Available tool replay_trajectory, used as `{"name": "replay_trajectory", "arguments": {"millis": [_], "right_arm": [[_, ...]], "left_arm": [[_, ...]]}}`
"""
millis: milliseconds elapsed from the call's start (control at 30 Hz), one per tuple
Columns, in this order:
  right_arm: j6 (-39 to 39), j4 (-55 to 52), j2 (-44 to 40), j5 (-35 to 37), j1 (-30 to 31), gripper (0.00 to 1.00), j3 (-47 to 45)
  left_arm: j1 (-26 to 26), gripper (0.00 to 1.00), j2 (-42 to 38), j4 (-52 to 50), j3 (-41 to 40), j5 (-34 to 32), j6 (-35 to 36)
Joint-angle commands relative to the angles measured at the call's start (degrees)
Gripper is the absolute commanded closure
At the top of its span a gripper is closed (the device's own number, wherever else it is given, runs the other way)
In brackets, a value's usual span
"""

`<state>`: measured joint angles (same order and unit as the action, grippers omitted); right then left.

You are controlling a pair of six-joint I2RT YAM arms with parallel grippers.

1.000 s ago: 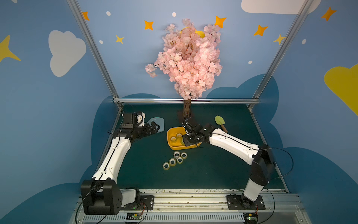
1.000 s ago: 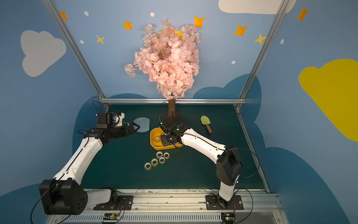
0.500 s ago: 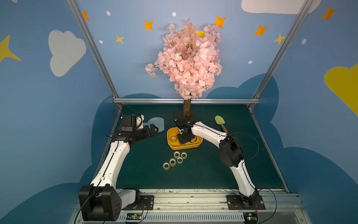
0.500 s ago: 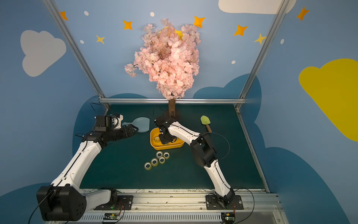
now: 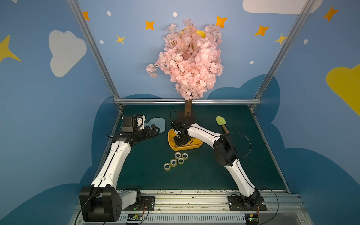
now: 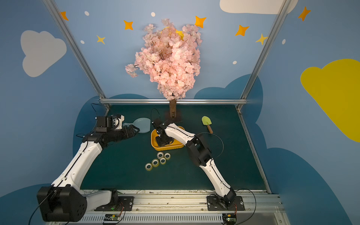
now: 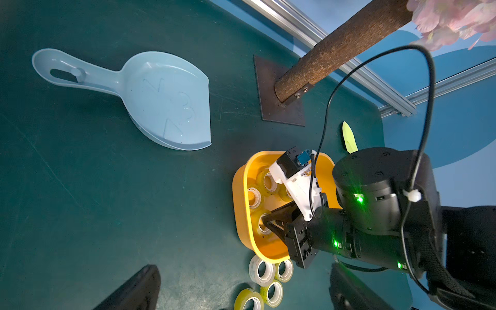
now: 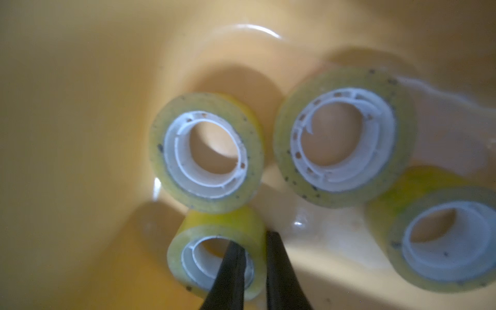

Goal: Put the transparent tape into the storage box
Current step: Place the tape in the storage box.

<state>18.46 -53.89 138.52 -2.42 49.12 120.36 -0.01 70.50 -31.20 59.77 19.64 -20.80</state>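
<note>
**Transparent tape roll clamped inside the storage box**

The right end effector is closed narrowly on a transparent tape roll. One black finger is set inside the white core and the other is laid against the outer winding, so the wall of the roll is clamped between them. The roll is held inside the storage box, in the half toward the left arm. Whether it rests on the floor of the box cannot be told.

The tape is wound clear with a yellow-green tint. Its side faces are dotted with dark specks, and its white plastic core is ringed by a ribbed collar with small slots. Three further rolls of the same kind are seen in the box, their open cores turned toward the right wrist camera.

The box is made of shallow orange-yellow plastic, with rounded corners and a rolled rim. It is set on the dark green worktop, in front of the trunk of the pink blossom tree.

Five loose rolls are clustered on the worktop just in front of the box, on the side toward the arm bases, as shown in both top views.

The left end effector is held apart from the box, just beside the pale blue dustpan. Its fingers are spread wide.

A green trowel with a wooden handle is laid on the worktop beyond the box, on the right arm's side.
</note>
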Motion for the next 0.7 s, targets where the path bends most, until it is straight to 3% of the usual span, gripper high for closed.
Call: {"name": "replay_trajectory", "arguments": {"millis": [0, 267, 433, 667], "right_arm": [[1.49, -0.76, 1.27, -2.14, 0.27, 0.81, 2.15], [2.26, -0.63, -5.39, 0.19, -0.25, 0.62, 0.16], [3.00, -1.87, -13.10, 1.74, -0.30, 0.60, -2.94], [4.28, 0.36, -27.02, 5.55, 1.43, 0.61, -16.15]], "left_arm": [[0.10, 0.00, -0.01, 0.00, 0.09, 1.09, 0.15], [-0.06, 0.00, 0.38, -0.18, 0.00, 1.72, -0.03], [-0.30, 0.00, -0.37, -0.48, -0.04, 0.14, 0.50], [-1.06, 0.00, -3.28, 0.09, -1.83, -0.62, -0.54]]}}
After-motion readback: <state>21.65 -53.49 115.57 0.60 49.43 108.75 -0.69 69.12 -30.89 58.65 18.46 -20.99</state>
